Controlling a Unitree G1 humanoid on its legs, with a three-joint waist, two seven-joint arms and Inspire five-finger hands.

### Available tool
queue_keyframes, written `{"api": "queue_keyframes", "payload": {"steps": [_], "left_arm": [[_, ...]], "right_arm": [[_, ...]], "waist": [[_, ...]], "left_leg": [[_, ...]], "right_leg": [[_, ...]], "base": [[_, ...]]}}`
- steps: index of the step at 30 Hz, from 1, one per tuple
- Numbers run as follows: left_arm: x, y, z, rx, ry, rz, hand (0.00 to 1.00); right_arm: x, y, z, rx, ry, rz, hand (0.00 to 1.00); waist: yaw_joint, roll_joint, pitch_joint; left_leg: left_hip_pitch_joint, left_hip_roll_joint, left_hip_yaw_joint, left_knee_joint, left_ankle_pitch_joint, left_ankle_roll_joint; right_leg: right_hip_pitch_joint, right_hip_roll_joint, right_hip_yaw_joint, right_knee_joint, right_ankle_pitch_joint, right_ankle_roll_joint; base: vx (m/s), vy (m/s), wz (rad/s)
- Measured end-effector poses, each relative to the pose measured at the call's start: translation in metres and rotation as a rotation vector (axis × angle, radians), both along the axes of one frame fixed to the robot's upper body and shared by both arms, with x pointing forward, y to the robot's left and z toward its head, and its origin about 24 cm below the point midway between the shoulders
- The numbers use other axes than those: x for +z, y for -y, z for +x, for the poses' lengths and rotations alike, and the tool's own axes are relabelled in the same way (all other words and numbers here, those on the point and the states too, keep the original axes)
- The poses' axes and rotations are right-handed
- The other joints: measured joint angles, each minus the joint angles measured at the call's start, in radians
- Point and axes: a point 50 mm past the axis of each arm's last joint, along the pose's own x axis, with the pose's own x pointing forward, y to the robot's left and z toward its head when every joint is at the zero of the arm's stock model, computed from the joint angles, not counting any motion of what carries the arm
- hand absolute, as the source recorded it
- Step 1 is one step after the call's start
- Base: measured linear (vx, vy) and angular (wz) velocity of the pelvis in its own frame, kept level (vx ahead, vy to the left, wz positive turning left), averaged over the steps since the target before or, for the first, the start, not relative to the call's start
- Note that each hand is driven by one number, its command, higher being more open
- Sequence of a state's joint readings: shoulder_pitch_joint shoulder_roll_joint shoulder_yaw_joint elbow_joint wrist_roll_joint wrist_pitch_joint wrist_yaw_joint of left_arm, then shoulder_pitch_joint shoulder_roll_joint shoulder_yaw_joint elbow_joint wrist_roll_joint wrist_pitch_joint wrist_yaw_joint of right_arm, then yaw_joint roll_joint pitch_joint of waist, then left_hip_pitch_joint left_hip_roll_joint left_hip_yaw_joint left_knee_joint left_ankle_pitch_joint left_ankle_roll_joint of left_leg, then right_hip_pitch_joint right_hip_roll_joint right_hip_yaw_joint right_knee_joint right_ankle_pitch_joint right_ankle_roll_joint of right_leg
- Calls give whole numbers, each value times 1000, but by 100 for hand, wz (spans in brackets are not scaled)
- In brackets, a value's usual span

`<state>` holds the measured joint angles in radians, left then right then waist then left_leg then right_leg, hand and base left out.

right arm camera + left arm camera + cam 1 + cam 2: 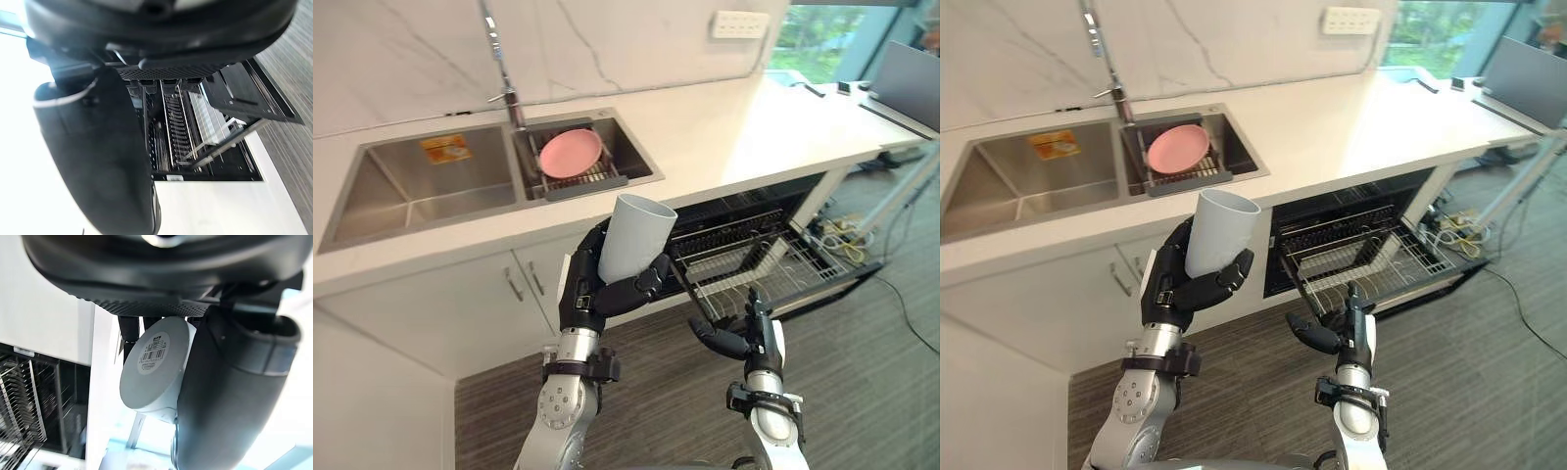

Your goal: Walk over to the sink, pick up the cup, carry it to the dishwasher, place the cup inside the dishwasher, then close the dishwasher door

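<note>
I'm on the carry step: my left hand has fingers and thumb curled round the lower half of the cup, which stands upright, mouth up, just beside the open dishwasher on its sink side. My right hand hangs relaxed and holding nothing, in front of the dishwasher's pulled-out rack. Next, I judge, I must swing the cup over that rack and lower it in before letting go.

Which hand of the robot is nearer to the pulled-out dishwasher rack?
Right. The right hand hovers open just before the front edge of the rack; the left hand, holding the cup, is farther off to its left.
</note>
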<state>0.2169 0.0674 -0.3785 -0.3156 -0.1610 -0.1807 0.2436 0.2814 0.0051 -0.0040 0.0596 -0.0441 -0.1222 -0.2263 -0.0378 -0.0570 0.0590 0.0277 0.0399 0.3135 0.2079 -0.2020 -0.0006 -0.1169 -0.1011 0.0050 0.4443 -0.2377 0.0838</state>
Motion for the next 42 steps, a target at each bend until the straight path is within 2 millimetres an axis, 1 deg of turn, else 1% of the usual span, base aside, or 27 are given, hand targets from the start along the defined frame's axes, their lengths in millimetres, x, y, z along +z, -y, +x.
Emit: {"api": "queue_keyframes", "payload": {"steps": [2, 3, 4, 5, 6, 7, 8, 10, 12, 14, 15, 16, 17, 18, 19, 20, 21, 22, 23, 24, 26, 28, 29, 32, 36, 38, 42], "left_arm": [[0, -5, 1, 20, 3, 19, 0], [0, -7, 1, 33, 6, 29, 0], [1, -10, 3, 53, 13, 41, 0], [1, -14, 4, 72, 14, 45, 0], [1, -16, 4, 82, 13, 48, 0], [0, -18, 5, 98, 9, 53, 0], [-1, -17, 5, 100, 5, 54, 0], [1, -14, 7, 98, 14, 43, 0], [4, -9, 10, 83, 28, 33, 0], [5, -5, 14, 63, 34, 35, 0], [5, -5, 14, 64, 33, 35, 0], [5, -5, 14, 71, 35, 22, 0], [6, -5, 15, 75, 36, 18, 0], [7, -4, 15, 74, 41, 12, 0], [8, -3, 16, 72, 46, 11, 0], [8, -3, 16, 72, 46, 10, 0], [8, -4, 16, 77, 46, 9, 0], [9, -4, 16, 82, 46, 6, 0], [9, -4, 16, 87, 47, 3, 0], [8, -6, 16, 92, 45, 10, 0], [8, -10, 16, 104, 44, 16, 0], [8, -11, 16, 107, 44, 22, 0], [7, -12, 16, 112, 44, 24, 0], [9, -16, 17, 127, 51, 27, 0], [9, -17, 16, 128, 59, 54, 0], [10, -18, 17, 136, 64, 72, 0], [13, -28, 21, 181, 84, 108, 0]], "right_arm": [[8, -2, 3, 11, 35, -7, 100], [13, -3, 4, 18, 56, -20, 100], [21, -3, 8, 24, 97, -24, 100], [29, -5, 14, 35, 139, -27, 100], [34, -6, 17, 42, 159, -29, 100], [42, -8, 22, 62, 201, -39, 100], [51, -6, 25, 80, 239, -62, 100], [63, -2, 27, 103, 294, -100, 100], [68, 1, 27, 111, 313, -119, 100], [70, 3, 26, 111, 321, -126, 100], [71, 3, 26, 113, 323, -126, 100], [78, 4, 26, 133, 355, -139, 100], [81, 4, 26, 137, 367, -139, 100], [86, 3, 26, 140, 396, -121, 100], [88, 4, 26, 137, 411, -117, 100], [89, 4, 26, 136, 413, -117, 100], [88, 5, 26, 139, 411, -113, 100], [87, 5, 27, 146, 406, -97, 100], [86, 4, 26, 153, 401, -89, 100], [83, 3, 26, 155, 389, -76, 100], [78, -2, 21, 173, 371, -53, 100], [77, -3, 20, 185, 368, -44, 100], [77, -3, 20, 191, 367, -37, 100], [76, -4, 20, 197, 368, -1, 100], [78, -4, 20, 200, 387, 69, 100], [82, -5, 20, 210, 404, 103, 100], [95, -14, 20, 259, 477, 176, 100]], "waist": [[-9, 9, 7], [-13, 11, 8], [-17, 18, 13], [-18, 17, 15], [-19, 14, 16], [-33, 20, 19], [-33, 47, 22], [-33, 70, 34], [-35, 77, 38], [-39, 89, 48], [-39, 91, 49], [-33, 114, 57], [-31, 110, 62], [-22, 115, 58], [-13, 112, 60], [-10, 110, 62], [-3, 108, 62], [0, 113, 60], [0, 123, 54], [1, 121, 48], [-5, 87, 33], [-5, 77, 29], [-5, 78, 29], [-5, 78, 28], [-6, 77, 27], [-5, 76, 27], [-9, 76, 26]], "left_leg": [[43, 13, 38, -25, -3, 4], [55, 16, 57, -32, -6, 4], [59, 28, 82, -28, -16, -6], [67, 43, 109, -20, -25, -19], [71, 50, 120, -12, -32, -29], [72, 67, 126, 17, -54, -52], [76, 93, 121, 16, -55, -52], [96, 111, 113, 0, -55, -52], [105, 130, 107, 26, -55, -53], [80, 175, 92, 198, -60, -62], [76, 180, 90, 219, -60, -62], [28, 217, 61, 387, -44, -70], [-3, 220, 35, 441, -45, -74], [-51, 199, -22, 459, -78, -80], [-87, 166, -60, 420, -109, -73], [-102, 148, -77, 389, -118, -69], [-118, 112, -113, 300, -118, -69], [-122, 88, -150, 174, -76, -69], [-121, 82, -168, 89, 27, -58], [-102, 85, -158, 72, 77, -46], [-69, 58, -140, 12, 96, -32], [-41, 37, -125, -36, 113, -25], [-22, 26, -119, -61, 120, -20], [14, 11, -111, -111, 136, -16], [28, 9, -106, -147, 151, -15], [37, 11, -100, -164, 157, -16], [47, 13, -72, -180, 159, -17]], "right_leg": [[-30, -14, -80, 65, -3, 14], [-46, -27, -121, 70, -16, -6], [-79, -46, -185, 65, -22, -17], [-101, -61, -257, 24, -8, -35], [-104, -62, -295, -16, 22, -50], [-88, -41, -326, -70, 106, -75], [-64, -1, -314, -121, 125, -88], [-49, 33, -297, -148, 132, -96], [-23, 57, -286, -170, 130, -100], [51, 80, -278, -227, 134, -106], [58, 81, -276, -231, 134, -106], [99, 95, -252, -254, 132, -110], [105, 94, -245, -262, 132, -114], [106, 83, -230, -272, 132, -115], [110, 67, -217, -274, 134, -112], [115, 59, -212, -277, 136, -108], [120, 44, -197, -280, 138, -103], [123, 39, -184, -281, 140, -97], [126, 47, -175, -282, 137, -84], [137, 49, -157, -288, 134, -69], [144, 26, -145, -307, 142, -56], [154, 11, -136, -327, 149, -45], [163, 7, -129, -338, 153, -39], [184, -4, -123, -362, 159, -29], [185, -3, -118, -375, 162, -26], [184, 1, -113, -378, 165, -26], [184, 12, -90, -400, 180, -30]], "base": [[49, 47, -66], [28, -3, -58], [60, -45, -73], [70, -77, -66], [107, -122, -57], [139, -132, -49], [144, -131, -48], [147, -124, -45], [152, -129, -27], [117, -75, -14], [103, -5, -29], [88, 27, -27], [101, 60, -38], [101, 70, -30], [106, 65, -29], [112, 80, -30], [102, 115, -33], [115, 176, -41], [106, 169, -45], [136, 171, -32], [104, 116, -18], [66, 76, -13], [57, 76, -8], [30, 48, -6], [4, -1, -4], [-2, -15, -11], [-3, 1, -19]]}}
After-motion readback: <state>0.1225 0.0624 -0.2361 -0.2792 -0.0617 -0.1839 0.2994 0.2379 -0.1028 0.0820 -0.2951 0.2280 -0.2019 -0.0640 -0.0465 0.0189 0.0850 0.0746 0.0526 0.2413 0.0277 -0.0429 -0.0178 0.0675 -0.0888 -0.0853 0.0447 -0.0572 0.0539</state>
